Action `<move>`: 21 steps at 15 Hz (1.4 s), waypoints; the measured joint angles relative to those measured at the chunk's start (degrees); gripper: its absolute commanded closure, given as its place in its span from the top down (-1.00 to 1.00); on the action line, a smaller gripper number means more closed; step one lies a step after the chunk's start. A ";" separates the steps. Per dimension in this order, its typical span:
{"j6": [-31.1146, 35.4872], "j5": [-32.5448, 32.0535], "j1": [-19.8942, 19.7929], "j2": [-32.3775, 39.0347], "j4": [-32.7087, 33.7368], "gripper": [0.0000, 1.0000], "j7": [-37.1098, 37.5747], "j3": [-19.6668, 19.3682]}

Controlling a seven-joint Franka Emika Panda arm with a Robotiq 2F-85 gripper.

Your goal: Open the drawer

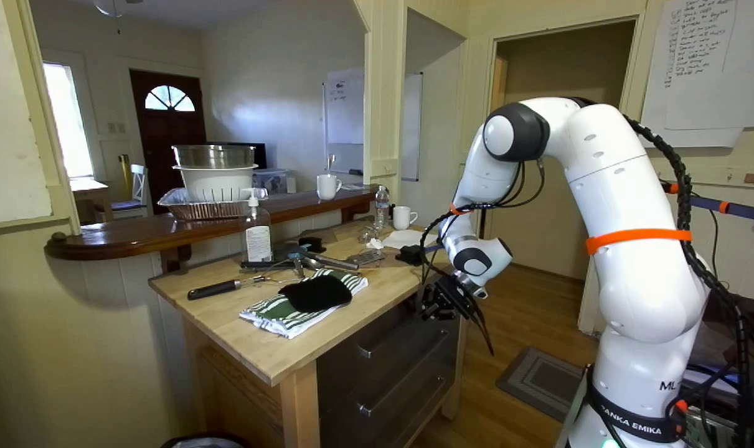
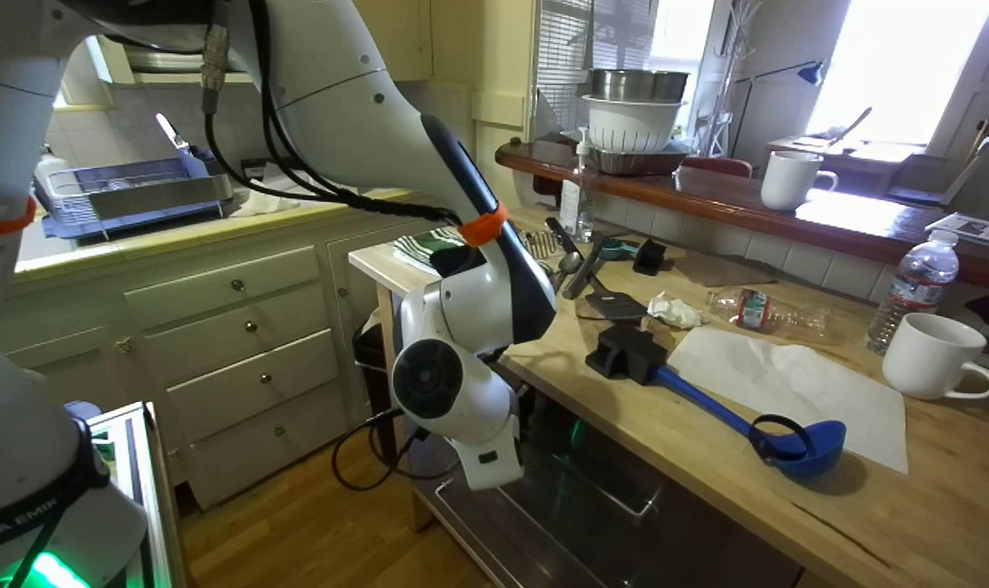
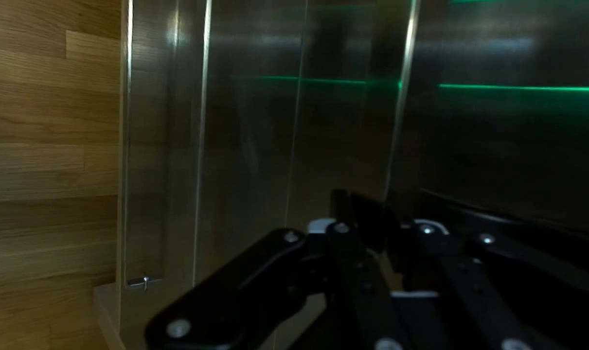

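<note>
In the wrist view, the hand (image 3: 379,223) was right by a long shiny bar (image 3: 401,92), which I took for a handle. The hand was turned on its side, maybe so its fingers (image 3: 363,277) could go over and under the bar. It was dark there, but they were holding the bar. The drawer (image 3: 510,141) seemed to be the wide dark front beside the bar.

In an exterior view, the arm (image 1: 629,193) was bent low, I think because the drawer sat just under the tabletop (image 1: 383,289). The drawer looked closed, as no inside showed. A striped towel (image 1: 271,314) lay folded flat, so none of it hung over the drawer.

In an exterior view, the wrist (image 2: 482,400) hid the hand. A blue ladle (image 2: 727,415) lay on the tabletop with a black block (image 2: 625,353) at the end of its handle, maybe to give a fat part to grab. A white mug (image 2: 931,355) stood well apart, maybe to be safe from bumps.
</note>
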 measured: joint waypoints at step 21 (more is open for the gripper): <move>11.36 -11.65 -2.42 -14.68 -27.95 1.00 -5.28 -4.59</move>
